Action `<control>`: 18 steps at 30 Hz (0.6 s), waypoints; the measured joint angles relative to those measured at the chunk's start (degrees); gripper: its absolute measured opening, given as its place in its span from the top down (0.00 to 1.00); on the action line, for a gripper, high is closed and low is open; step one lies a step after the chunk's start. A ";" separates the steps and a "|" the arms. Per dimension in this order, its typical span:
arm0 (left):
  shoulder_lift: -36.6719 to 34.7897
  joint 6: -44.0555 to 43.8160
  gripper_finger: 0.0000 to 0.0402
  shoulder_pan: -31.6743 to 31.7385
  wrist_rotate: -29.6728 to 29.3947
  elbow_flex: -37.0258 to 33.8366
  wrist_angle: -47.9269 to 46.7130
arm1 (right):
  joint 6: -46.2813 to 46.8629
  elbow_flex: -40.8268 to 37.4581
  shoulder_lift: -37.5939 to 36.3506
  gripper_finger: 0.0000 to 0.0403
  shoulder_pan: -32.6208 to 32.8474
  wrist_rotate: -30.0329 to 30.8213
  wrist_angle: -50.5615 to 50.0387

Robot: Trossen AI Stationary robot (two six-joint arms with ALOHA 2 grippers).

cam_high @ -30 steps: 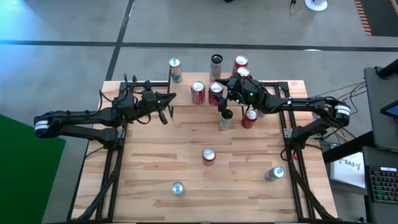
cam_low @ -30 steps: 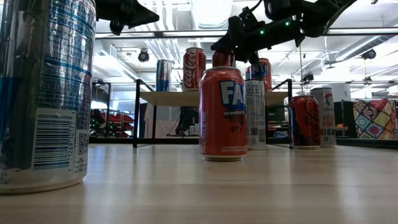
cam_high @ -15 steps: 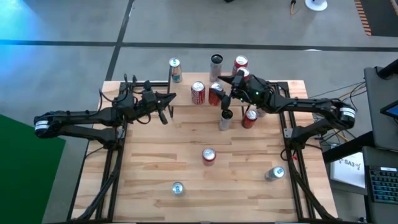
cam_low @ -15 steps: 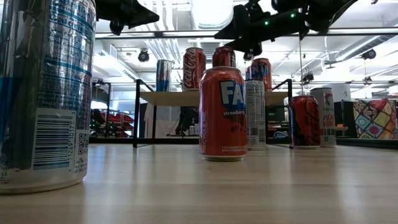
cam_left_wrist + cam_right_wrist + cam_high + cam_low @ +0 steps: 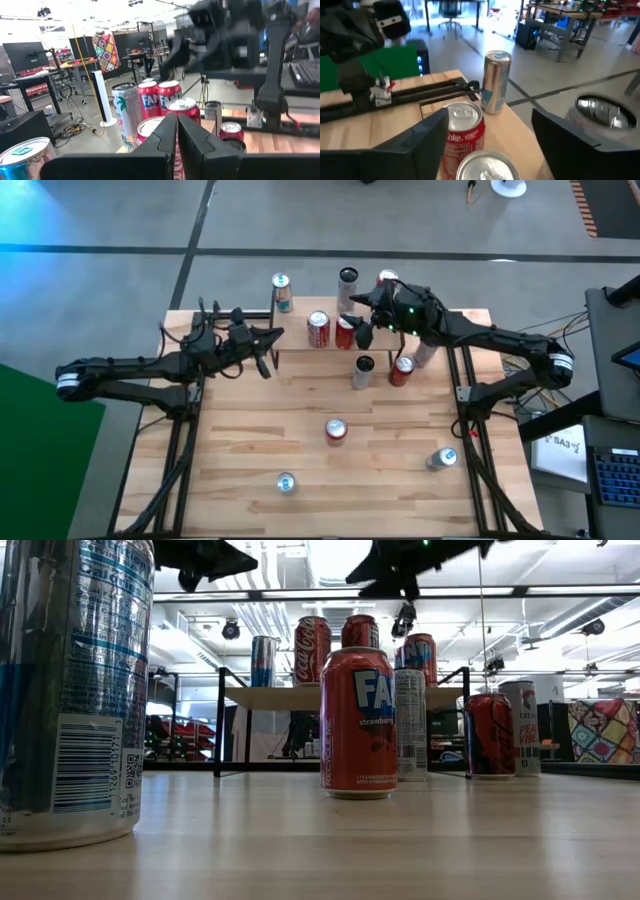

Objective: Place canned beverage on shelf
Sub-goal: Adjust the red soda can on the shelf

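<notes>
The right pincer (image 5: 366, 315) hangs apart and empty above the shelf (image 5: 300, 697); next, close it. The left pincer (image 5: 266, 352) waits together.

Worktop (image 5: 250, 440): light wood slats, black frame. Shelf (image 5: 300, 697): pale plank top, thin black legs. Red Coke can (image 5: 464, 131) with white script; slim blue-and-silver can (image 5: 495, 82) beside it. Red Fanta strawberry can (image 5: 359, 723), blue-white logo. Nearest can (image 5: 72, 690): blue and silver, white barcode panel. White palm-print can (image 5: 127, 111). Both arms dark; green panel (image 5: 40, 460) beside the worktop.
</notes>
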 joint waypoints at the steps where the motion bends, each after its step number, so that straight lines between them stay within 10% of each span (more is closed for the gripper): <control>1: 0.50 0.46 1.00 0.00 0.01 0.04 -0.06 | -0.87 1.97 0.55 0.38 0.00 -0.40 -1.84; 13: 8.73 3.09 1.00 3.32 3.55 3.42 -1.42 | -9.53 16.26 9.01 0.93 -0.42 -3.84 -15.74; 18: 10.78 6.06 1.00 7.30 7.64 6.59 -5.73 | -11.23 17.92 11.70 0.97 -2.07 -7.97 -16.37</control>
